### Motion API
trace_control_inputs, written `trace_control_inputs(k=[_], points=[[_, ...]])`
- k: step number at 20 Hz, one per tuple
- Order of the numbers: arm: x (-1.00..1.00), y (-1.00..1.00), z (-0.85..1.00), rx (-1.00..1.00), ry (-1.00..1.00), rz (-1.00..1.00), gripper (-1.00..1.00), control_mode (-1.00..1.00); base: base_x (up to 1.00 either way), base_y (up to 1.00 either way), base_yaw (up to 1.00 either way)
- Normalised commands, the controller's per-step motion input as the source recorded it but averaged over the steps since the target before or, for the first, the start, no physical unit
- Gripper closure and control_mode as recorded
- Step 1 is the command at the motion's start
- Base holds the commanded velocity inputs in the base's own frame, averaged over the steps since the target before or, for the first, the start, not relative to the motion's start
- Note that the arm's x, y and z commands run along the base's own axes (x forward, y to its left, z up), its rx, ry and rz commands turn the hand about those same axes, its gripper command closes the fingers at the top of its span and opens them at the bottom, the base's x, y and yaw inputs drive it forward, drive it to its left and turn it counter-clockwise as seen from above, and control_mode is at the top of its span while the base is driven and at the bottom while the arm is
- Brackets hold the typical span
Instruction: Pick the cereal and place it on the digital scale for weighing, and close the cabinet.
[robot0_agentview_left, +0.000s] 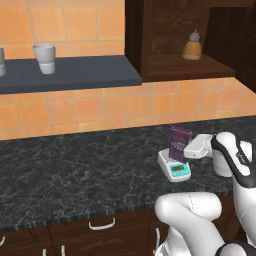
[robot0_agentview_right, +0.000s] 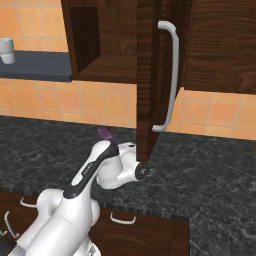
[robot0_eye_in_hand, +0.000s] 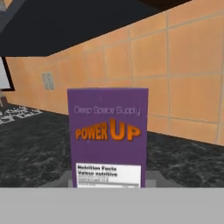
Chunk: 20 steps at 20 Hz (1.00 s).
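Observation:
The dark-purple cereal (robot0_agentview_left: 180, 142) box is held upright by my gripper just over the digital scale (robot0_agentview_left: 177, 171), a white device with a teal display on the dark counter. In the hand view the cereal (robot0_eye_in_hand: 108, 135) is right at my gripper, between its grey fingers. My gripper (robot0_agentview_left: 189, 150) sits level with the box on its right side; its fingers hold the box. Just the box's purple top (robot0_agentview_right: 104, 133) peeks over my arm. The cabinet (robot0_agentview_left: 170, 35) is open, its door (robot0_agentview_right: 149, 75) swung out edge-on with the silver bar handle (robot0_agentview_right: 172, 75).
A tan bell-shaped bottle (robot0_agentview_left: 192, 46) stands inside the cabinet. A dark-grey shelf (robot0_agentview_left: 65, 72) to the left carries a white cup (robot0_agentview_left: 45, 58). Drawers with curved handles (robot0_agentview_left: 102, 225) run below the counter. The open door's lower corner hangs just above my wrist.

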Motion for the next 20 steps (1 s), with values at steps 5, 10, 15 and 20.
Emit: trace_control_inputs(k=[5,10,15,20], points=[[0.05,0.0,-0.05,0.0,-0.13,0.02,1.0,-1.0,0.0,0.0,0.0],[0.2,-0.05,-0.03,0.0,-0.04,0.04,1.0,-1.0,0.0,0.0,0.0],[0.3,-0.01,-0.09,0.0,0.01,0.05,1.0,-1.0,0.0,0.0,0.0],[0.18,-0.03,-0.25,0.0,0.0,0.06,1.0,-1.0,0.0,0.0,0.0]])
